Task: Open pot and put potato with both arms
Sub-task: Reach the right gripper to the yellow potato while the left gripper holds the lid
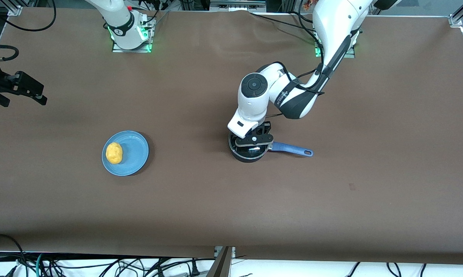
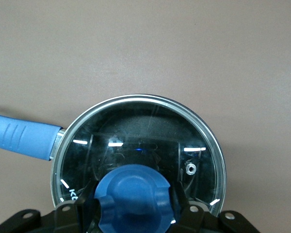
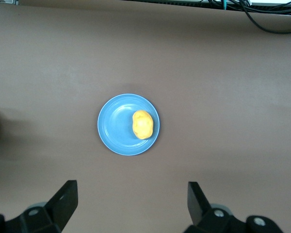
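Observation:
The black pot [image 1: 249,154] stands mid-table with its blue handle [image 1: 293,149] pointing toward the left arm's end. Its glass lid [image 2: 140,136] sits on it. My left gripper [image 1: 253,143] is down on the lid, its fingers closed against both sides of the blue knob [image 2: 133,191]. The yellow potato [image 1: 114,152] lies on a light-blue plate [image 1: 136,154] toward the right arm's end. My right gripper [image 1: 21,100] hangs high and open at the right arm's end of the table. In the right wrist view the potato [image 3: 142,124] and the plate [image 3: 115,127] show below it.
Brown table cover [image 1: 216,215] with bare room all around the pot and plate. Arm bases lit green stand along the table's edge farthest from the front camera [image 1: 131,38]. Cables hang below the near edge.

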### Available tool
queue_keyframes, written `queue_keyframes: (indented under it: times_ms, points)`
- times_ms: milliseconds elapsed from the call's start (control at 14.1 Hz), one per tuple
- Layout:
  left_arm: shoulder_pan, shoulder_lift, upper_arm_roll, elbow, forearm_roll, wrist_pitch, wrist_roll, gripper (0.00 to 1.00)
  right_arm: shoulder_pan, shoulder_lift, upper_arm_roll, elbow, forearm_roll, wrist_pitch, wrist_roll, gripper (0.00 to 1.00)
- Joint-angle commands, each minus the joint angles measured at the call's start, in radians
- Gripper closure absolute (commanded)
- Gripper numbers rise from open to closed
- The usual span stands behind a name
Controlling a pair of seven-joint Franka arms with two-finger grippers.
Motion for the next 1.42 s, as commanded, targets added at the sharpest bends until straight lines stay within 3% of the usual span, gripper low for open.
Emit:
queue_keyframes:
  times_ms: [0, 142, 213, 283, 354, 638, 992, 1134, 1346]
  points:
    - [0.001, 0.011, -0.006, 0.019, 0.036, -0.002, -0.02, 0.45, 0.005, 0.038, 0.006, -0.006, 0.005, 0.006, 0.005, 0.0]
    - [0.001, 0.011, -0.006, 0.017, 0.036, -0.003, -0.017, 0.51, 0.051, 0.221, 0.005, 0.006, -0.004, 0.029, 0.003, 0.0]
    - [0.001, 0.01, -0.006, 0.017, 0.036, -0.003, -0.012, 0.55, 0.083, 0.297, 0.001, 0.024, -0.059, 0.051, 0.006, 0.0]
    - [0.002, 0.008, -0.006, 0.017, 0.036, -0.005, -0.009, 0.58, 0.103, 0.331, 0.003, 0.026, -0.139, 0.061, 0.016, 0.0]
    - [0.002, 0.007, -0.006, 0.019, 0.036, -0.005, -0.008, 0.6, 0.111, 0.357, 0.005, 0.023, -0.161, 0.059, 0.02, 0.0]
    - [0.013, -0.022, -0.031, 0.019, 0.03, -0.02, -0.008, 0.61, 0.09, 0.408, 0.001, 0.006, -0.117, 0.151, -0.032, 0.0]
    - [0.084, -0.099, -0.042, 0.017, -0.008, -0.112, 0.096, 0.61, 0.064, 0.486, 0.001, -0.191, -0.025, 0.496, -0.099, 0.0]
    - [0.149, -0.139, -0.042, -0.007, -0.013, -0.117, 0.173, 0.63, 0.061, 0.497, 0.001, -0.27, -0.004, 0.613, -0.099, 0.0]
    - [0.333, -0.226, -0.04, -0.079, -0.049, -0.125, 0.438, 0.63, 0.053, 0.516, 0.001, -0.308, -0.001, 0.631, -0.096, 0.01]
